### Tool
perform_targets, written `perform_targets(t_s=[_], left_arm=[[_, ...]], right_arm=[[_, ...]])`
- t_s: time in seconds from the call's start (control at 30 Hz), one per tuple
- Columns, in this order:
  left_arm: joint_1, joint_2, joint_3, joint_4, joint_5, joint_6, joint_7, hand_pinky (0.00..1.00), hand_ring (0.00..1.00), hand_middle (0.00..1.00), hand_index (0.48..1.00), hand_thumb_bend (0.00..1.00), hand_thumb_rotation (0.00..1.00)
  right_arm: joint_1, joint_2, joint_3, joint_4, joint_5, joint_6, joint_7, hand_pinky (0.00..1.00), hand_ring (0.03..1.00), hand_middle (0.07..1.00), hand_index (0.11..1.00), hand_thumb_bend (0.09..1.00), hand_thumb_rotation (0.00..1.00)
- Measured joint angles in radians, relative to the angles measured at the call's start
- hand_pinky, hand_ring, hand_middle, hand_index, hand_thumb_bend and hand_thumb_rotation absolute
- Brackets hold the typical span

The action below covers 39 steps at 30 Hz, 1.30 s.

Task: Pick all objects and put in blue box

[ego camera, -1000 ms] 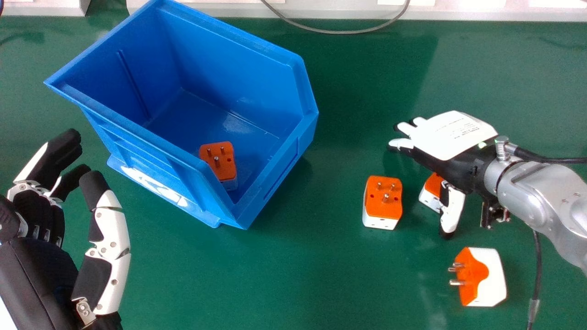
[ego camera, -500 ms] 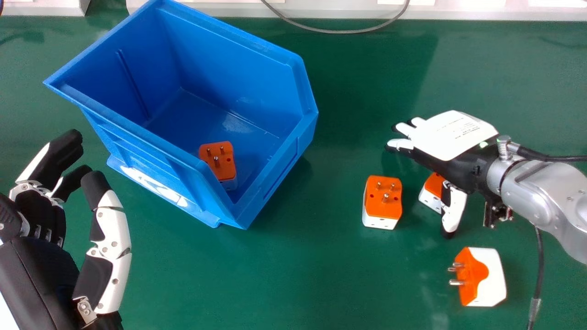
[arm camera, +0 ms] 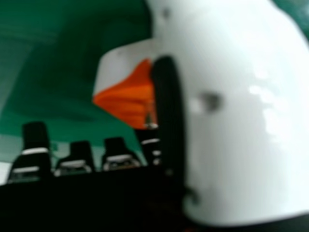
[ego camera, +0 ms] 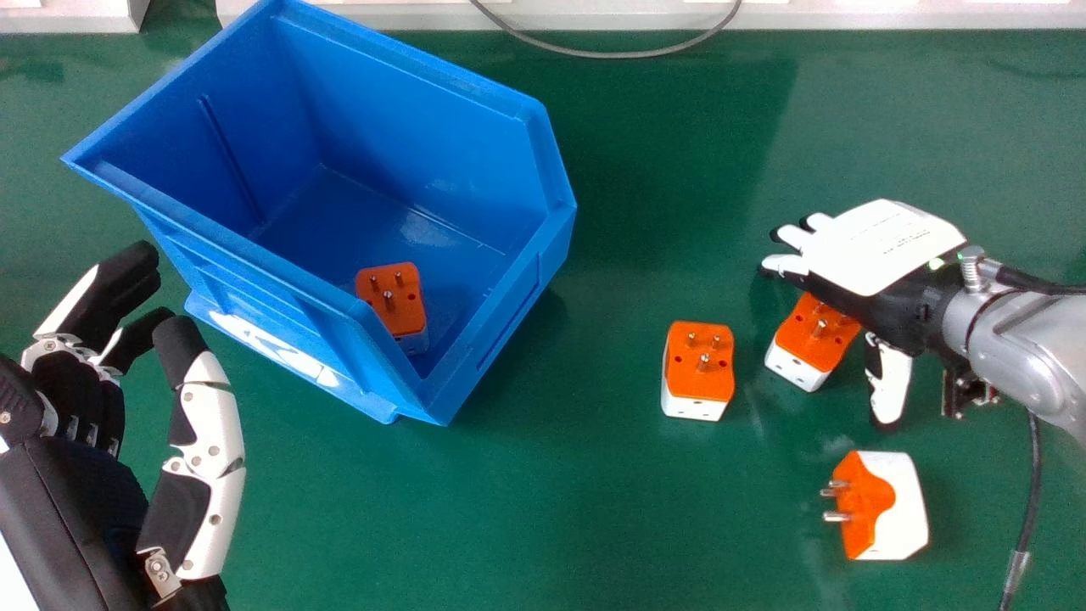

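Head view: the right hand (ego camera: 882, 246), loosed with fingers extended, covers part of an orange-and-white adapter (ego camera: 810, 339); in the right hand view its thumb blocks part of one too. A second adapter (ego camera: 698, 365) stands just beside, a third adapter (ego camera: 899, 509) lies nearer on the desk (ego camera: 551, 509). The blue box (ego camera: 517, 297) holds a fourth adapter (ego camera: 394, 301). The left hand (ego camera: 204, 433), relaxed and empty, is near the box. A grey cable (ego camera: 594, 55) loops beyond.

A robot's right hand (ego camera: 887, 246) partly hides an orange-and-white plug (ego camera: 810, 339) on the worktop (ego camera: 560, 509); a blue box (ego camera: 407, 110) holds another plug (ego camera: 393, 297).
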Motion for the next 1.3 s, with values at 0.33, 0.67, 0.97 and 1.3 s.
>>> perform_targets(t_s=[0.33,0.67,0.97,1.3], left_arm=[[0.004,0.000,0.000,-0.004,-0.007,0.002,-0.003,0.67,0.73,0.72,0.733,0.24,0.00],[0.004,0.000,0.001,-0.004,-0.008,0.002,-0.011,0.69,0.73,0.72,0.741,0.24,0.00],[0.004,0.000,0.002,-0.006,-0.008,0.002,-0.012,0.68,0.73,0.72,0.740,0.24,0.00],[0.004,-0.001,0.006,-0.009,-0.002,0.002,-0.008,0.68,0.73,0.71,0.734,0.25,0.00]], right_arm=[[0.000,0.000,-0.008,0.047,-0.002,-0.073,-0.069,0.75,0.964,0.945,0.880,0.946,0.07],[-0.018,0.013,0.013,0.141,-0.042,-0.164,-0.256,0.59,0.860,0.878,0.800,0.761,0.00],[-0.055,0.081,0.063,0.389,-0.093,-0.225,-0.655,0.34,0.466,0.504,0.534,0.501,0.00],[-0.084,0.105,0.112,0.477,-0.101,-0.234,-0.766,0.34,0.463,0.495,0.515,0.498,0.00]])
